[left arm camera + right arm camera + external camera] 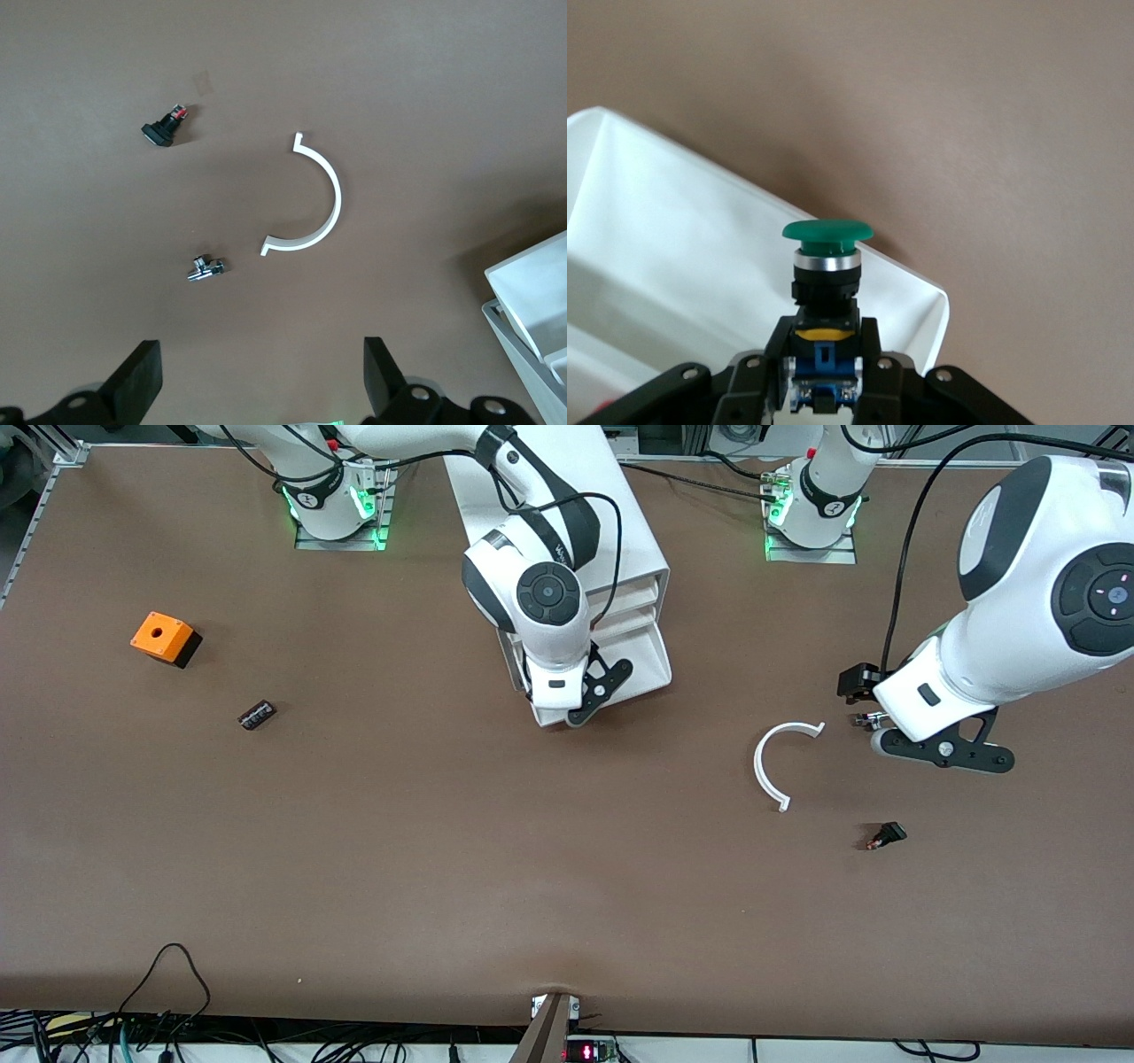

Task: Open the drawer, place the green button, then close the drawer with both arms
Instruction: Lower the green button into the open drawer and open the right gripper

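Button in right pincer over open drawer; left pincer over table.

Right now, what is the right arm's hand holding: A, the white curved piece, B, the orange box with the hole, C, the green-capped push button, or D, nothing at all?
C: the right wrist view shows the right hand shut on the button, its green cap up, over the front edge of the open lowest drawer.

- Orange box (hole on top)
- Black block nearer the camera
- White half-ring
- Metal fitting
- Black switch
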Controlling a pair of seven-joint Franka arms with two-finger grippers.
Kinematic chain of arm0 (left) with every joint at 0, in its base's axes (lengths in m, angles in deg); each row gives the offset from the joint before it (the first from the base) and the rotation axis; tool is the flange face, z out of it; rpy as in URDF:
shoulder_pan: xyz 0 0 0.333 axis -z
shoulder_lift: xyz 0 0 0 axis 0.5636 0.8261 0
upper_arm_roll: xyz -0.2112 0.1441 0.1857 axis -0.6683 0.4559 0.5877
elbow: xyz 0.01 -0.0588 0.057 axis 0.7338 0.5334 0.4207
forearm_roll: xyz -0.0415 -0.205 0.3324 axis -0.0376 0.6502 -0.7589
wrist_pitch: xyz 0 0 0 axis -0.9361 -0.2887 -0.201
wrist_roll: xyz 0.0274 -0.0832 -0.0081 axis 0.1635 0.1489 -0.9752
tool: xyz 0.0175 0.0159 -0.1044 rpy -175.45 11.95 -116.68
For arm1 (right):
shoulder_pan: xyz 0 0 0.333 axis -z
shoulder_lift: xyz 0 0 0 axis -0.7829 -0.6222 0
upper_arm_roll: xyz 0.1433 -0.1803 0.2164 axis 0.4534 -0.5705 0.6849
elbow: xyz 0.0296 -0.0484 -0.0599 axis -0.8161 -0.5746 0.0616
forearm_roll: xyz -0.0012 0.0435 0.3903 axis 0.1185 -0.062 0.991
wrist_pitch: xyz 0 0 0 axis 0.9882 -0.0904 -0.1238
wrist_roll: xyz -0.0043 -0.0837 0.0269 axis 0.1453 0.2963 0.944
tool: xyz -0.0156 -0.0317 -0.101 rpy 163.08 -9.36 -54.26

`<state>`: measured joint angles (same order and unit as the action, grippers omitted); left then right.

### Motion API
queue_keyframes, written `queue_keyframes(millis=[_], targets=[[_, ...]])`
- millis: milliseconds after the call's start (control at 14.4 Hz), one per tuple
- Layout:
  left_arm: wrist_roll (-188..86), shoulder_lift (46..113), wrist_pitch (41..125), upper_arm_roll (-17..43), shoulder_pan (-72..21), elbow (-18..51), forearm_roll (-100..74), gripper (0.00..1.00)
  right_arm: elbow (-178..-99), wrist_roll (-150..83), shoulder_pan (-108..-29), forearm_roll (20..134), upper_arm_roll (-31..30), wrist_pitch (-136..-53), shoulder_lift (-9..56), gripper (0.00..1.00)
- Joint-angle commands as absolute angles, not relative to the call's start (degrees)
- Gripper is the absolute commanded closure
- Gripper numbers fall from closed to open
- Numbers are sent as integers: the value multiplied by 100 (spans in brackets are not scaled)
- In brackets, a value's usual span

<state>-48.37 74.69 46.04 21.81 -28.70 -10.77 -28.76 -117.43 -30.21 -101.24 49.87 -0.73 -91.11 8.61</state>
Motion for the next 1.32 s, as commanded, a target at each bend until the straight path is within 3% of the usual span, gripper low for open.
queue_keyframes(millis=[0, 832, 1248], targets=[[-4898, 7387, 4431, 2149, -2894, -1113, -2955, 0, -11657, -2579, -10285, 5141, -183, -9031, 828, 77], [-4827, 7395, 4422, 2149, -2885, -1122, -2964, 0, -11666, -707, -10505, 5045, -183, -9189, 582, 76], [-4845, 7387, 4405, 2149, -2903, -1113, -2955, 0, -11666, -575, -10531, 5054, -191, -9750, 345, 76]])
